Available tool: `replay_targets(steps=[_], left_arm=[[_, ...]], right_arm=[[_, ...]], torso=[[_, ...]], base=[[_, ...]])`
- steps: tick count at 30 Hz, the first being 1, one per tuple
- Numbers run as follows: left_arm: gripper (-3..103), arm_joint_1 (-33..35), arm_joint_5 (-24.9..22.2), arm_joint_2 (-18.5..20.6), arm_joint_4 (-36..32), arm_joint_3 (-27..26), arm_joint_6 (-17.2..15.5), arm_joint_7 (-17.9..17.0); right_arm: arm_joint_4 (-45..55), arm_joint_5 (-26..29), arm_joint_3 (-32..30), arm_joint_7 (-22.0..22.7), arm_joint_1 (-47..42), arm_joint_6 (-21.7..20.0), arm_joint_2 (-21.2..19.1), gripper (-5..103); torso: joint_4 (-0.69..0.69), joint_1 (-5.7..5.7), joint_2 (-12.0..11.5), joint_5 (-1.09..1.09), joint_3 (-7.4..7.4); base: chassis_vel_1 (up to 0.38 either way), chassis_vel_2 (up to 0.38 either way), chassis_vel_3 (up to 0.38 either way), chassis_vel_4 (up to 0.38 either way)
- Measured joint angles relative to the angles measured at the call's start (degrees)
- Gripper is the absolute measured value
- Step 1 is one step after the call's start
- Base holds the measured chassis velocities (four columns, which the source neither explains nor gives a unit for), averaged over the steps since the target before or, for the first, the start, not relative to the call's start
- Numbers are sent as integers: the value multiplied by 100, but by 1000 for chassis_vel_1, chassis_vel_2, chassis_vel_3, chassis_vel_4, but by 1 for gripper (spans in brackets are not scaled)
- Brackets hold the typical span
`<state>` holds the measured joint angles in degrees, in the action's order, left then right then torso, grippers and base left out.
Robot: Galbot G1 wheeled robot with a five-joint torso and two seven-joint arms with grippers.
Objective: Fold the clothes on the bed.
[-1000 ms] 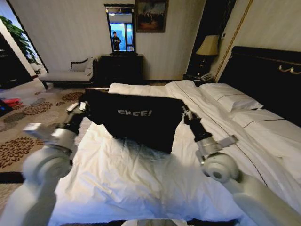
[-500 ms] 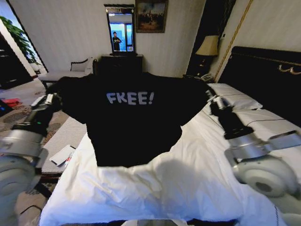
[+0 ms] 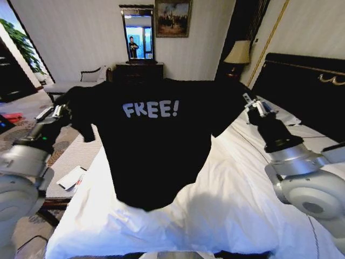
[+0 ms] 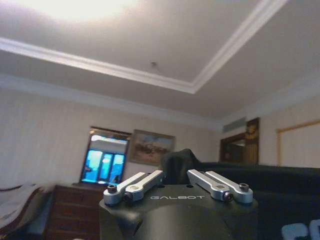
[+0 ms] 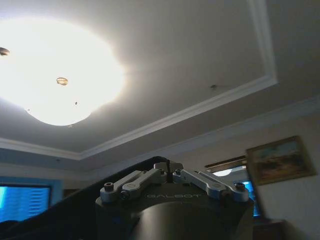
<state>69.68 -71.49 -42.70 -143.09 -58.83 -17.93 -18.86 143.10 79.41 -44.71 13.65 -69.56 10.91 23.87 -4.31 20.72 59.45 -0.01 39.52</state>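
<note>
The T-shirt hangs in the air above the bed, stretched between both arms, chest print facing the head camera, hem dangling just over the white duvet.

The left gripper holds the shoulder or sleeve on the robot's left. In the left wrist view its fingers converge on a dark bunch of cloth: clamped on the T-shirt. The right gripper holds the opposite shoulder. In the right wrist view the fingers meet on a dark fabric edge: closed on the T-shirt as well.

Handling, as a judgement: the fabric is soft and light. It sags between the grips, and the sleeve droops below the left gripper. No stiffness, not fragile, so it will likely drape and wrinkle when lowered. The shoulder seams look like the sensible hold points, keeping the body flat.

Writing: "FREE!" in white block capitals across the chest. "GALBOT" is printed on each gripper housing in the wrist views.
</note>
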Motion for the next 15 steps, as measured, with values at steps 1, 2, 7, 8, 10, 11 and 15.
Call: replay_targets(steps=[1,2,7,8,10,11,15], left_arm=[[1,0,0,0,0,0,0,0],[1,-37,1,56,-1,30,8,7],[1,-236,-166,432,-5,120,45,76],[1,-250,-312,467,-6,103,45,92],[1,-250,-471,472,-6,88,45,102],[1,-247,-585,467,-7,83,45,109],[1,-210,-1377,357,-7,83,-51,109]], right_arm=[[0,0,0,0,0,0,0,0],[2,62,50,-35,106,-18,-49,0],[4,305,208,-413,462,-107,-344,0],[5,335,212,-501,477,-124,-387,0],[5,378,211,-628,477,-148,-415,0],[6,402,206,-715,464,-164,-423,0],[7,437,177,-1051,293,-202,-411,0]], torso=[[0,0,0,0,0],[0,0,0,0,0],[-3,0,0,2,0],[-2,0,0,1,0],[-2,0,0,1,0],[-1,0,0,0,0],[-1,0,0,0,0]], base=[[0,0,0,0],[0,0,0,0],[0,0,0,0],[0,0,0,0],[0,0,0,0],[0,0,0,0],[0,0,0,0]])
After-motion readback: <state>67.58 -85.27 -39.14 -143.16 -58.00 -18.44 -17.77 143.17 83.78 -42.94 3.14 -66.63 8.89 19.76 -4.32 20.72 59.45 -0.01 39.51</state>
